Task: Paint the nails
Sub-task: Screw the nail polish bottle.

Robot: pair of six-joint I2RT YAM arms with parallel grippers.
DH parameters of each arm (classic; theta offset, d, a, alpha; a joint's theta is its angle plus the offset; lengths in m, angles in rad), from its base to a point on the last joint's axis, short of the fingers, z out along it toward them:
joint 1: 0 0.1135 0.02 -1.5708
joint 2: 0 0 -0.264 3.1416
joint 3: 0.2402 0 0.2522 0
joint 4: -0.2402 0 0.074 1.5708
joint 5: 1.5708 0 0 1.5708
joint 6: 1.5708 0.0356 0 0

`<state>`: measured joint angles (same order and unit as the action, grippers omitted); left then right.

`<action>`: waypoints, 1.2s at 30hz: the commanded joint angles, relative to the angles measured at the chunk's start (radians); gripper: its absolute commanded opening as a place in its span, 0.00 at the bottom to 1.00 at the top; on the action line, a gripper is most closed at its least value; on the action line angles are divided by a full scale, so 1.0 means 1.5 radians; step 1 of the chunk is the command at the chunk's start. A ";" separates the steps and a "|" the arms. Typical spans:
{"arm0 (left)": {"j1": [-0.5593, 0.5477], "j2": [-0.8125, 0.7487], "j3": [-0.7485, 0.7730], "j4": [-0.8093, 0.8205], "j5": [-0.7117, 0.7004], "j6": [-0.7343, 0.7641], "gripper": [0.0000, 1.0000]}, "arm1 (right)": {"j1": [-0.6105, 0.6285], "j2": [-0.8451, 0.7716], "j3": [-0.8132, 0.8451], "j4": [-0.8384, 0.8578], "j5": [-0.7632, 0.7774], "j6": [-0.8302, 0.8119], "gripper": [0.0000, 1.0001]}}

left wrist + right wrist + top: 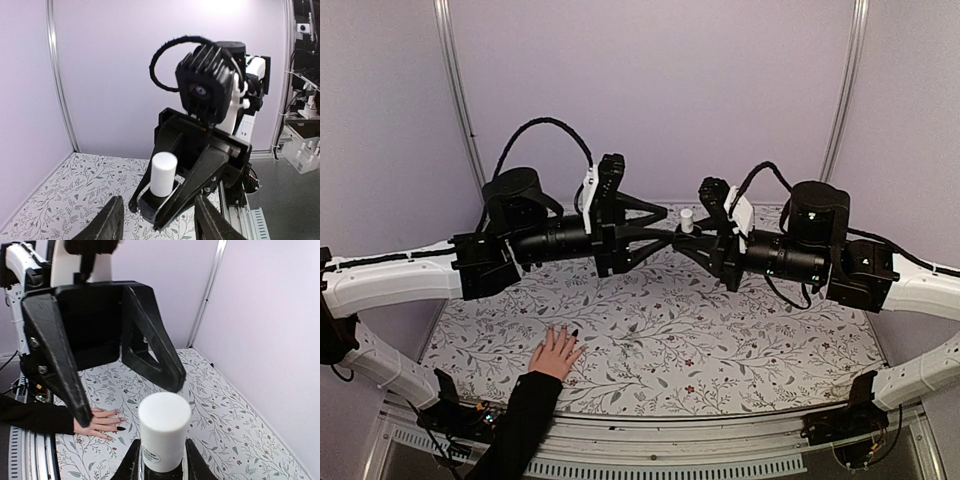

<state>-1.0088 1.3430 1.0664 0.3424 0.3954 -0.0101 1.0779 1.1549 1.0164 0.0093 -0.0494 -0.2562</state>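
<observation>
A light-skinned hand with a black sleeve lies flat on the floral table near the front left, fingers spread. It also shows in the right wrist view, where one nail is dark and the others look pinkish. My right gripper is shut on a small dark bottle with a white cap, held upright high above the table's middle. The cap is in the lower middle of the right wrist view. My left gripper is open, its fingers apart on either side of the cap, not touching it.
The floral table cover is walled by lilac panels at the back and sides. Both arms meet above the table's centre. A rack with small white bottles stands outside the cell.
</observation>
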 commanded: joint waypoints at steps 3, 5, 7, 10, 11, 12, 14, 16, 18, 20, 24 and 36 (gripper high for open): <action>-0.013 0.017 0.021 0.057 -0.079 -0.030 0.50 | 0.003 0.023 0.018 0.036 0.141 0.028 0.00; -0.014 0.031 0.032 0.056 -0.090 -0.036 0.49 | 0.004 0.028 0.018 0.038 0.148 0.030 0.00; -0.014 0.042 0.039 0.062 -0.091 -0.044 0.49 | 0.003 0.030 0.017 0.040 0.155 0.032 0.00; -0.015 0.056 0.050 0.067 -0.090 -0.052 0.47 | 0.003 0.031 0.018 0.040 0.155 0.035 0.00; -0.015 0.061 0.053 0.070 -0.089 -0.055 0.47 | 0.003 0.031 0.018 0.039 0.152 0.035 0.00; -0.015 0.067 0.056 0.070 -0.087 -0.057 0.46 | 0.003 0.033 0.020 0.038 0.150 0.034 0.00; -0.016 0.075 0.062 0.067 -0.084 -0.060 0.43 | 0.004 0.037 0.023 0.036 0.146 0.035 0.00; -0.015 0.076 0.063 0.066 -0.083 -0.061 0.40 | 0.004 0.039 0.026 0.032 0.144 0.034 0.00; -0.016 0.077 0.063 0.066 -0.080 -0.062 0.39 | 0.004 0.041 0.026 0.031 0.144 0.034 0.00; -0.016 0.079 0.067 0.061 -0.075 -0.064 0.38 | 0.004 0.043 0.027 0.030 0.144 0.035 0.00; -0.015 0.087 0.076 0.054 -0.069 -0.066 0.31 | 0.004 0.048 0.031 0.028 0.138 0.036 0.00; -0.012 0.075 0.060 0.019 0.005 -0.042 0.00 | 0.005 0.003 0.009 0.036 0.007 0.020 0.00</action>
<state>-1.0210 1.4666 1.1530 0.4038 0.3000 -0.0963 1.0775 1.2140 1.0252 0.0132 0.1116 -0.2066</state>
